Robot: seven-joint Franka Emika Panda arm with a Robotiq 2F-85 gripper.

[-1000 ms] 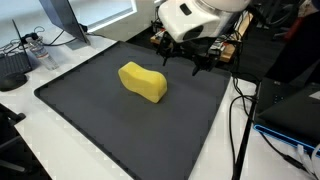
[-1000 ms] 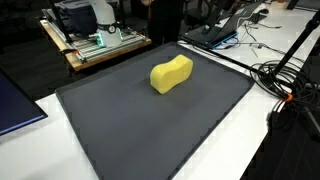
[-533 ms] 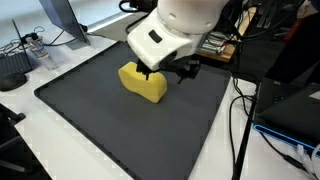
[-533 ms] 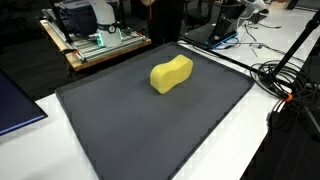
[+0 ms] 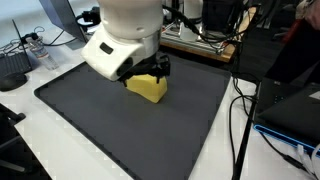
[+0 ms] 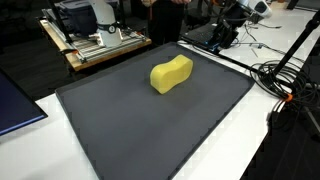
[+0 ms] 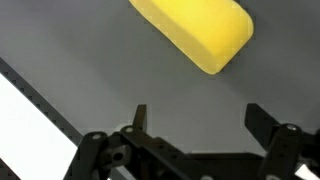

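A yellow, peanut-shaped sponge (image 6: 171, 74) lies on a dark grey mat (image 6: 150, 130). In an exterior view my white wrist and black gripper (image 5: 147, 72) hang just above the sponge (image 5: 150, 90) and hide its left part. The wrist view shows the sponge (image 7: 196, 30) ahead of my gripper (image 7: 200, 120), a short way beyond the fingertips and apart from them. The two black fingers (image 7: 262, 122) stand wide open, with only bare mat (image 7: 80, 60) between them. In an exterior view only part of the arm (image 6: 243, 10) shows, at the top right.
A monitor (image 5: 60, 20) and cables stand past the mat's left corner. More cables (image 5: 240, 120) and a laptop (image 5: 295, 110) lie to its right. Behind the mat are a wooden cart with equipment (image 6: 95, 35) and a laptop (image 6: 215, 35). Thick cables (image 6: 290, 80) lie beside it.
My arm has swung from the mat's far right corner leftward and down over the sponge. The sponge has not moved, and the jaws have stayed open.
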